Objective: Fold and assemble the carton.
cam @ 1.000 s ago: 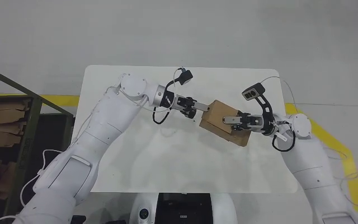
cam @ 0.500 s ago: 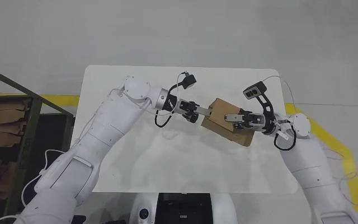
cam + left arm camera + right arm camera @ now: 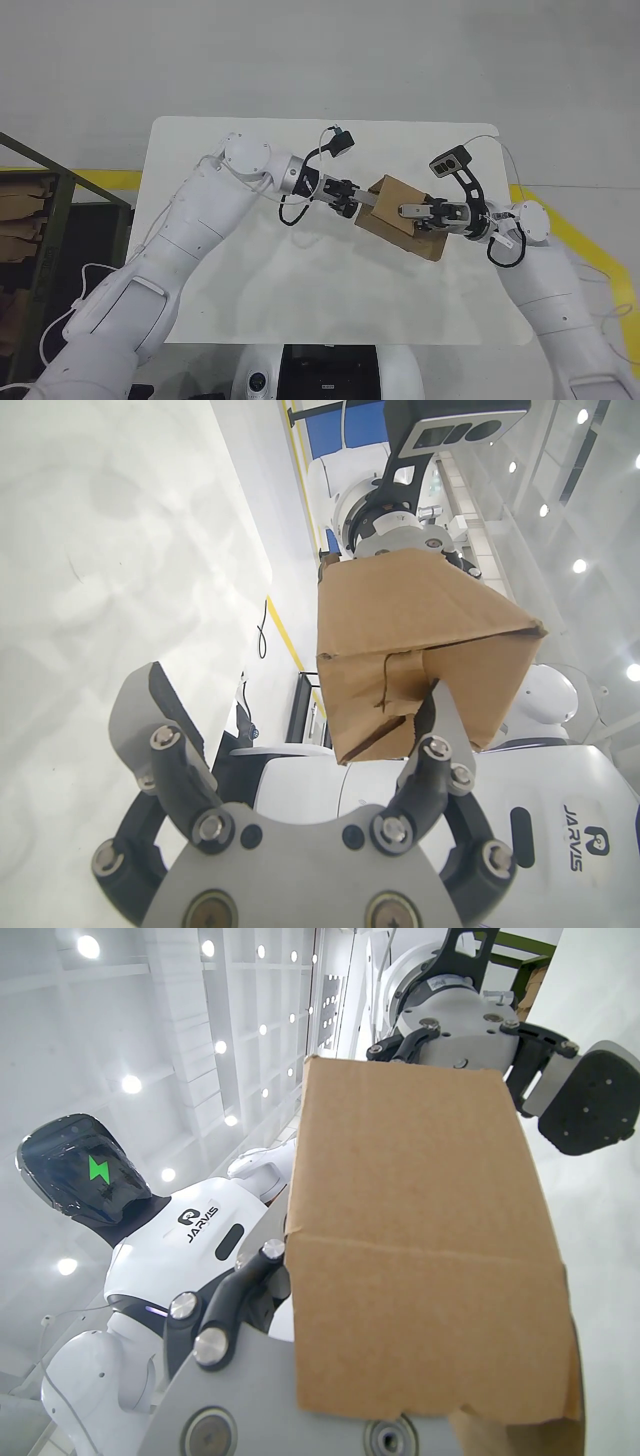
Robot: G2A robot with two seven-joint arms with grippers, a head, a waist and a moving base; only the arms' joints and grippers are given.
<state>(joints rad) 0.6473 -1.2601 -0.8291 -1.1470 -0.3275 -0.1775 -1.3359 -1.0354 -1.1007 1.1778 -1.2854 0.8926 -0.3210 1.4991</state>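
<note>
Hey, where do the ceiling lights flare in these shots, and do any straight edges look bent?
Right wrist view: round ceiling lights flare bright behind the carton, whose near face is evenly lit. Left wrist view: fewer of them flare, and the edge of the table bows with wide-angle distortion. Top view: the table is evenly lit, without hot spots.

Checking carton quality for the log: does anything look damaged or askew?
Yes. The carton has a ragged tear down its end face, and the flaps there gape instead of lying flush. One finger of the open left gripper touches that face.
</note>
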